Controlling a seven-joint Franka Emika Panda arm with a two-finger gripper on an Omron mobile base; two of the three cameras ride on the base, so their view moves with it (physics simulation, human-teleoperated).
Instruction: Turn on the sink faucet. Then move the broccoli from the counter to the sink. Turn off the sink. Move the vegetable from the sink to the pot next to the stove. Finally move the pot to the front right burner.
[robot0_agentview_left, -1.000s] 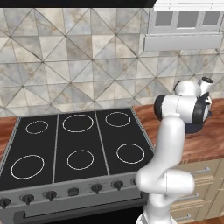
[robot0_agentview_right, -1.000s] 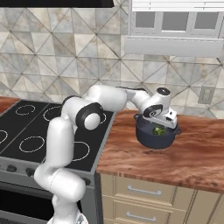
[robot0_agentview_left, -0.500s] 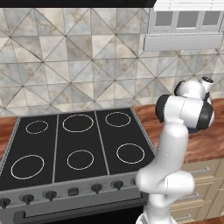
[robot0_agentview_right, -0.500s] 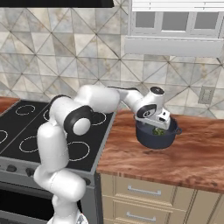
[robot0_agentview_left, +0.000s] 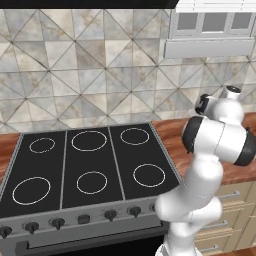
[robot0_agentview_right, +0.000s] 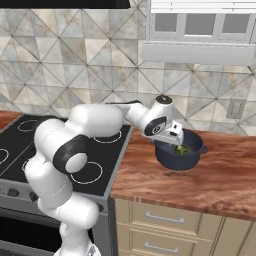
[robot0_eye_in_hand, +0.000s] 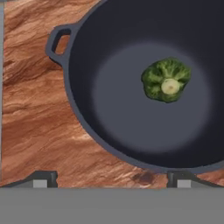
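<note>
The broccoli (robot0_eye_in_hand: 166, 80) lies stem-up inside the pot (robot0_agentview_right: 180, 154) on the counter (robot0_agentview_right: 210, 182) — stove (robot0_agentview_left: 90, 170) at its 9 o'clock. The tool (robot0_agentview_right: 172, 134) hangs spread over the pot's rim, gripping nothing.

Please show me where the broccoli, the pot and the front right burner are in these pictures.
broccoli (robot0_eye_in_hand: 166, 80): hand view, on its green head, lying inside the pot.
pot (robot0_agentview_right: 172, 159): right base view, on its dark outer wall, standing on the counter.
front right burner (robot0_agentview_left: 149, 175): left base view, in the middle of its white ring.
</note>
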